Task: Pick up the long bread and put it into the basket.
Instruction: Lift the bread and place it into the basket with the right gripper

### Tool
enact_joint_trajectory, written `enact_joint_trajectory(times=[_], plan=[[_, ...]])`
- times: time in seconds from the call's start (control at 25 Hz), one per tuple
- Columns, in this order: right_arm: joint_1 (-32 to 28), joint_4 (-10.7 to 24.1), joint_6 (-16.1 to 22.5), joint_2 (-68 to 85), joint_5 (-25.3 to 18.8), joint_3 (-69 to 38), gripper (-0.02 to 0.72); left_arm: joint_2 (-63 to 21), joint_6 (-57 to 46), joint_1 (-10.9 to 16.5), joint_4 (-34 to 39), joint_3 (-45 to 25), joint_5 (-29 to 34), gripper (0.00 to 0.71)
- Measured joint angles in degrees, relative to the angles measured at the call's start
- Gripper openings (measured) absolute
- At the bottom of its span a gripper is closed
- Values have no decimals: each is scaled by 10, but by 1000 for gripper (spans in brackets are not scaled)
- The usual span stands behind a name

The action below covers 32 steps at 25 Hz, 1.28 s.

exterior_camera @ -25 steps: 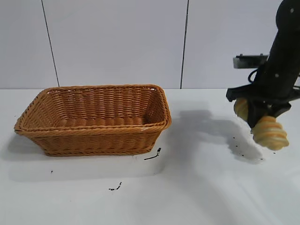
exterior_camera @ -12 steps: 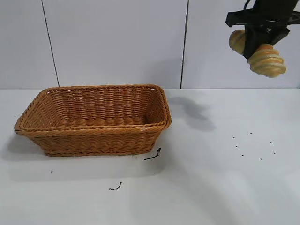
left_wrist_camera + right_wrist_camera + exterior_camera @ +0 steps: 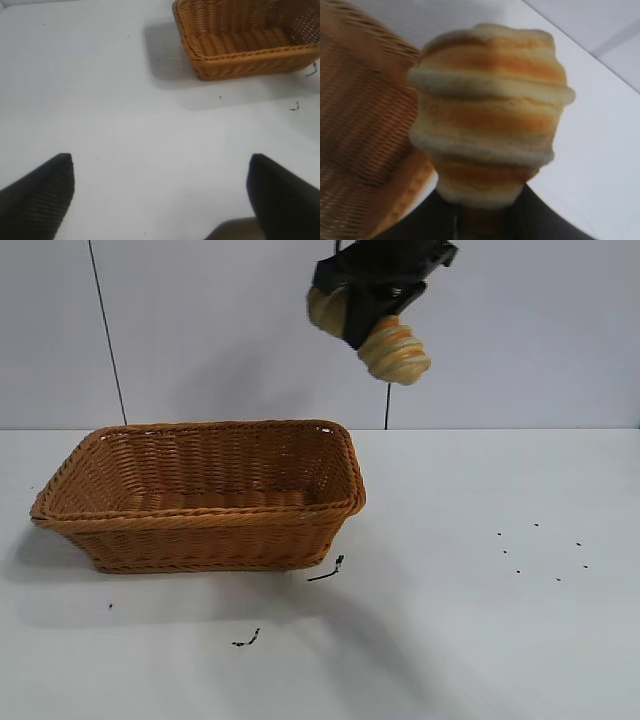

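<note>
The left hand (image 3: 160, 200) sits low over the bare white worktop (image 3: 110, 125), its two dark fingers (image 3: 37, 192) spread wide apart with nothing between them; the hand is released. Ahead of this hand and well apart from it stands the basket (image 3: 240, 45), resting on the worktop, with a few dark specks (image 3: 295, 106) scattered near its base. In the exterior view the basket (image 3: 200, 495) is an orange-brown wicker rectangle with flared sides and a braided rim, and its interior holds nothing. A short dark scrap (image 3: 327, 571) lies on the worktop (image 3: 450, 620) just beside the basket's near corner, a second scrap (image 3: 248, 639) lies nearer the camera, and a group of small dark specks (image 3: 540, 552) lies well apart on the far side of the worktop. The right hand (image 3: 362, 302) is raised high above the worktop, above and slightly beyond the basket's corner nearest it, in front of the pale panelled wall (image 3: 200, 330). This hand is clenched on the long bread (image 3: 393, 350), gripping it across its middle so that one ridged end projects downward and outward from the fingers while the other end shows behind them. In the right wrist view the long bread (image 3: 490, 115) projects straight out from the hand, with the basket wall (image 3: 360, 140) beneath and to one side of it.
</note>
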<state>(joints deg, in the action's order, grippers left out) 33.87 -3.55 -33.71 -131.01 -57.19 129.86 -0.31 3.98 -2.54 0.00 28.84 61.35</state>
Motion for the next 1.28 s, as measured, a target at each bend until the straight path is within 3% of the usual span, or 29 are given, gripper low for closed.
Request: enact_joint_trajectory(times=[0.28, 0.4, 0.92, 1.04, 1.16, 1.28], plan=[[32, -25, -188, -44, 49, 0, 134, 0, 0, 0, 0, 0, 0, 696], [33, -53, -237, -66, 63, 0, 134, 0, 0, 0, 0, 0, 0, 696], [33, -67, -252, -153, 108, 0, 146, 0, 0, 0, 0, 0, 0, 696], [33, -76, -252, -156, 109, 0, 279, 0, 0, 0, 0, 0, 0, 696], [33, -77, -252, -156, 115, 0, 490, 0, 0, 0, 0, 0, 0, 696], [33, -79, -249, -156, 121, 0, 582, 0, 0, 0, 0, 0, 0, 696]])
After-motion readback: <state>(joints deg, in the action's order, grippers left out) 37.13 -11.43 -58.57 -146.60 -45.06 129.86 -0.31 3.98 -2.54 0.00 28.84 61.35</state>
